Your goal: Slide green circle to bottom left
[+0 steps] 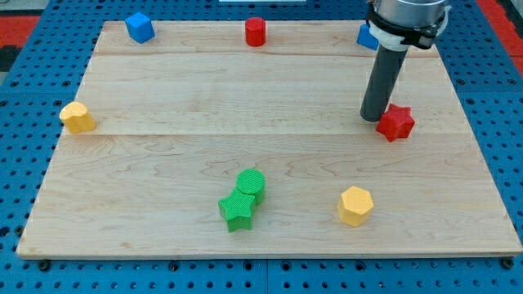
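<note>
Green circle touches green star; wooden board underneath.

My tip rests on the wooden board near the view's right edge, with the red star just beside it on the view's right, apparently touching the rod. Above the tip, partly hidden behind the rod, a blue block sits at the board's top edge. The red cylinder lies up and to the view's left of the tip, and the blue cube farther left again. The green circle stands well apart, down and to the left, touching the green star below it. The yellow hexagon lies below the tip. A yellow block sits far left, level with the tip.
</note>
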